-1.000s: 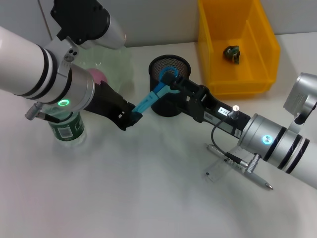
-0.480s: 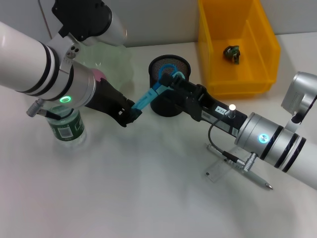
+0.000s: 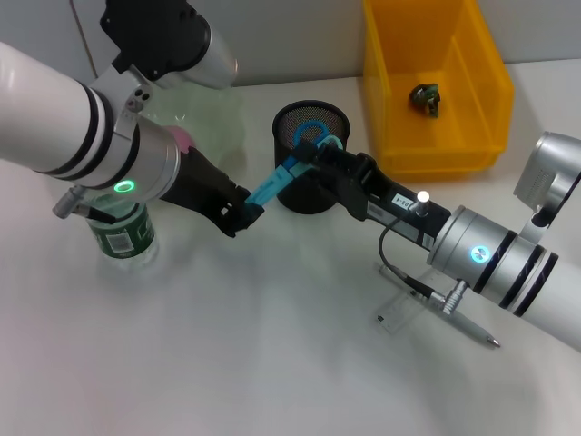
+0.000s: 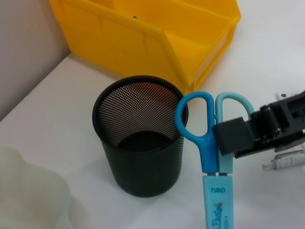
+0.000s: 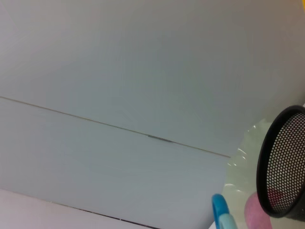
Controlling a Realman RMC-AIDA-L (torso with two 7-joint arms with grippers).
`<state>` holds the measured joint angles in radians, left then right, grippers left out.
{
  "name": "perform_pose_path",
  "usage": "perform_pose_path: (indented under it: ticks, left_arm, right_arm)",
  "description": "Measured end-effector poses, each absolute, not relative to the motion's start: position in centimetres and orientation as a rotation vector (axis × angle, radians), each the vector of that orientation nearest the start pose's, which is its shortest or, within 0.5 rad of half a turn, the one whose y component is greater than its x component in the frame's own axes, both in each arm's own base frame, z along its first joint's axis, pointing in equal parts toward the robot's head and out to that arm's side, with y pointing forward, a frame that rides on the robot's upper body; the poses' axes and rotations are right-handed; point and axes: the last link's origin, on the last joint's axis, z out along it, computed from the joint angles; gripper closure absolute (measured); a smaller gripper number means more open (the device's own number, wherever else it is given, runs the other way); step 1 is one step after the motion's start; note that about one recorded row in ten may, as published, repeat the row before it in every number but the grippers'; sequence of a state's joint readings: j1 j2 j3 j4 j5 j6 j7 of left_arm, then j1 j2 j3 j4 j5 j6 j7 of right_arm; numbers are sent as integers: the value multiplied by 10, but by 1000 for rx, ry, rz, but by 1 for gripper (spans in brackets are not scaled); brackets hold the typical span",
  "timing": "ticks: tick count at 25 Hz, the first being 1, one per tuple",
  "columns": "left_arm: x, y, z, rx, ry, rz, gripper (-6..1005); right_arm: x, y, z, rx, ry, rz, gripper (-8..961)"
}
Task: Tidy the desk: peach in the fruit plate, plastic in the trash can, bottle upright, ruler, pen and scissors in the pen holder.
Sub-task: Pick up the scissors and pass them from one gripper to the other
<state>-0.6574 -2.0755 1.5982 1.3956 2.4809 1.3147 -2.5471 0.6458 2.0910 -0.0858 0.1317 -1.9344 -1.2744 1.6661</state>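
holding blue plastic-handled scissors (image 3: 289, 170) at black mesh pen holder's (image 3: 310, 118) 7 o'clock | left gripper (image 3: 243, 211) clamps sheathed blades, right gripper (image 3: 320, 156) closing around handles | light, stiff, slippery; grip near pivot

Black wire-mesh pen holder (image 4: 140, 143), glossy yellow plastic bin (image 3: 436, 82), apparently smooth plastic-handled scissors (image 4: 209, 143).

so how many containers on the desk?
4: black mesh pen holder mid-desk, yellow bin behind it toward the right, pale plate behind the left arm, partly hidden, green-labelled bottle at the left.
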Motion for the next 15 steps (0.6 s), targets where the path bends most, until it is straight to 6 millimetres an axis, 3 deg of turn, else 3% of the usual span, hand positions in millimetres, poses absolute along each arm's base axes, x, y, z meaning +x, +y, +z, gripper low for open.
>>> perform_pose_path:
  ticks: [15]
  left_arm:
    - [-109,366,-39,-2692,-507,283,746]
  right_arm:
    - [236,331,-91,-1837,1887,1468,695]
